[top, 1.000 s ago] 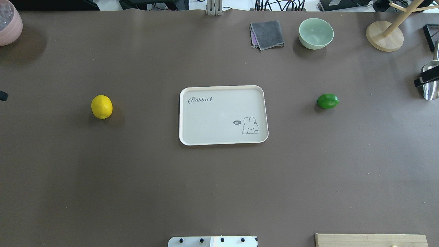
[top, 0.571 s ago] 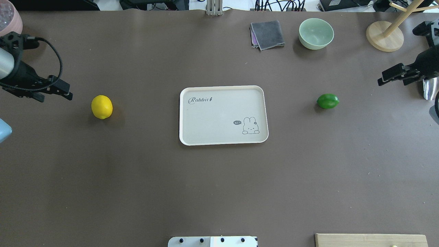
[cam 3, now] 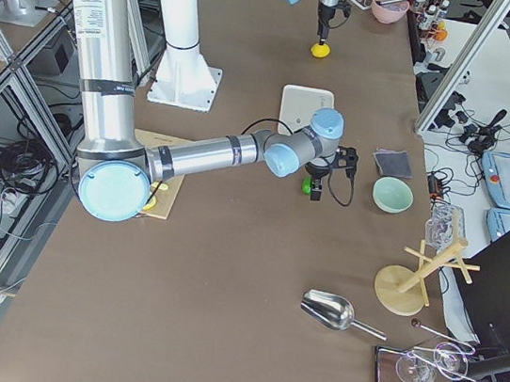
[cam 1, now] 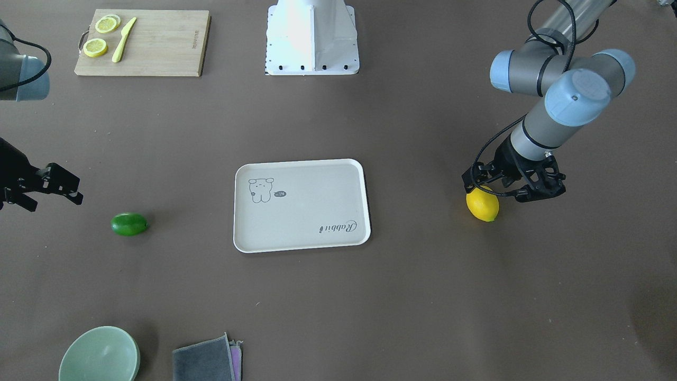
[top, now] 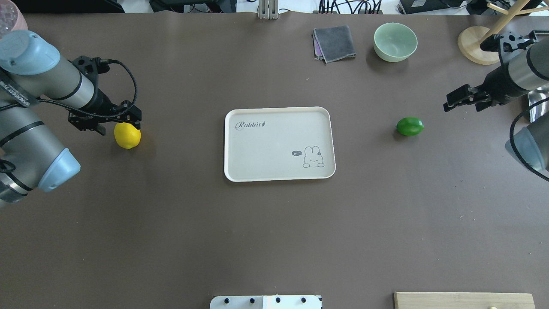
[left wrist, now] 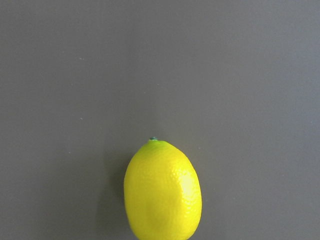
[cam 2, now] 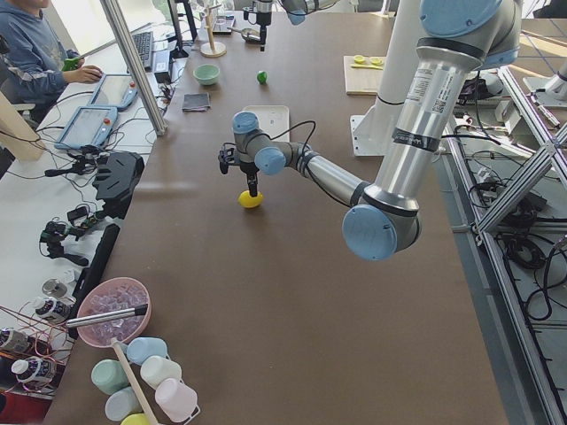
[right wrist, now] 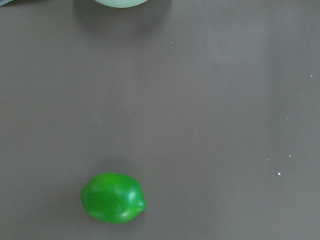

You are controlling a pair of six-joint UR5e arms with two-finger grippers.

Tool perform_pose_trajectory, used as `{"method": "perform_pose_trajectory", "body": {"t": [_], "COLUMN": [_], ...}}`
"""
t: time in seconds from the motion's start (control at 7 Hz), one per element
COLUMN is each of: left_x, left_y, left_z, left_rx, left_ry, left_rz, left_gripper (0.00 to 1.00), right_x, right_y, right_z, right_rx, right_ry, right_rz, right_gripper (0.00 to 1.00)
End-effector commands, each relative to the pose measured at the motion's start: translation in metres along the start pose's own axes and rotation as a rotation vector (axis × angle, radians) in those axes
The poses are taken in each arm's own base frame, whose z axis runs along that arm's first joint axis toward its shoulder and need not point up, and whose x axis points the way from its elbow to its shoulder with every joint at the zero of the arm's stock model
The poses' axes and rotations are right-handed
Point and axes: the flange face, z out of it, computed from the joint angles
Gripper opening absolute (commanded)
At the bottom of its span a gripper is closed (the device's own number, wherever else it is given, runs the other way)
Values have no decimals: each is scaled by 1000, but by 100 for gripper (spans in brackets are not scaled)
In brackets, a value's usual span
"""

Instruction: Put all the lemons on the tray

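Note:
The yellow lemon lies on the table left of the tray; it also shows in the front view and the left wrist view. My left gripper hangs open just above it, a little to its outer side. The green lemon lies right of the tray and shows in the right wrist view. My right gripper is open and empty, above the table well to the outside of the green lemon. The tray holds nothing.
A green bowl, a grey cloth and a wooden stand sit at the far edge. A cutting board with lemon slices and a yellow knife lies near the robot base. A metal scoop lies at the right end.
Both arms have swung in from the table's sides. The left gripper has moved over the yellow lemon. The right gripper has moved toward the green lemon. The lemons and tray have not moved.

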Motion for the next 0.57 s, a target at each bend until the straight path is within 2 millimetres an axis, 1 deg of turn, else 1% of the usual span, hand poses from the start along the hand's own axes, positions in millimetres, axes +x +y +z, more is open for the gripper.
{"method": "perform_pose_trajectory", "body": {"t": [0.0,0.14,0.43], "left_x": [-6,-14,-12], "left_y": [-10,-15,-12], "left_z": [21,31,45], "left_rx": [7,11,7], "left_ry": [-32,-54,-44], "left_rz": [-15,-24,-11], "left_gripper": [97,97,96], "right_x": [-14,-14,-17], "right_y": [4,5,8], "right_z": [13,17,23], "right_rx": [-17,-19,-34], "right_ry": [3,9,13], "right_rz": [52,52,84], "right_gripper": [100,100,100]}}
